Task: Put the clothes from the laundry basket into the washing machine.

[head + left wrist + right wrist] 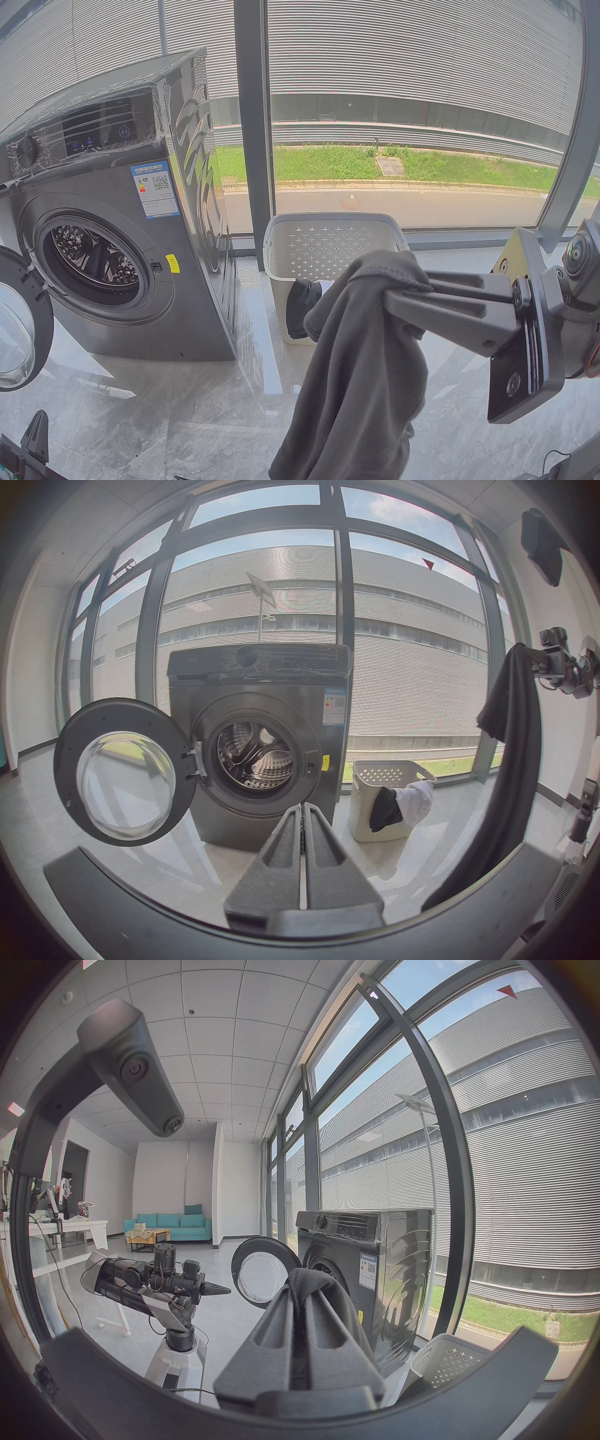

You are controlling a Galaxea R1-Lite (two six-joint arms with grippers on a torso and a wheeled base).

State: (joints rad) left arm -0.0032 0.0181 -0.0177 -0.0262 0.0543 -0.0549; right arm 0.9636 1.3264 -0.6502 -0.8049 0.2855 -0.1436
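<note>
Right gripper (400,294) is clamped on a dark grey garment (362,375), pinching it near its top fold. The rest hangs as one long loose tail. It is held high, about level with the top of the washing machine (125,219) and well off to the machine's right.

Left gripper (302,811) has its fingers pressed together with nothing between them. It sits low in front of the machine, facing the drum (94,259).

The machine's door (19,325) is swung fully open on the machine's left, so the opening is free. The laundry basket (331,217) stands just to the right of the machine, with a black piece (301,306) and a white piece (415,799) draped over its near rim.

Step in hand, as I read it: carry to the drum. Suggestions:
- Keep the grip height while swinging left toward the machine. The tail looks long enough to drag in front of it.
- Approach the opening square-on from the front, clear of the door on the machine's left.
- Feed the tail in first, then push the fingers past the lip before releasing.
- Risk: the fabric hangs over the lip or snags on the latch side. The left arm is well placed to tuck in any slack.
</note>
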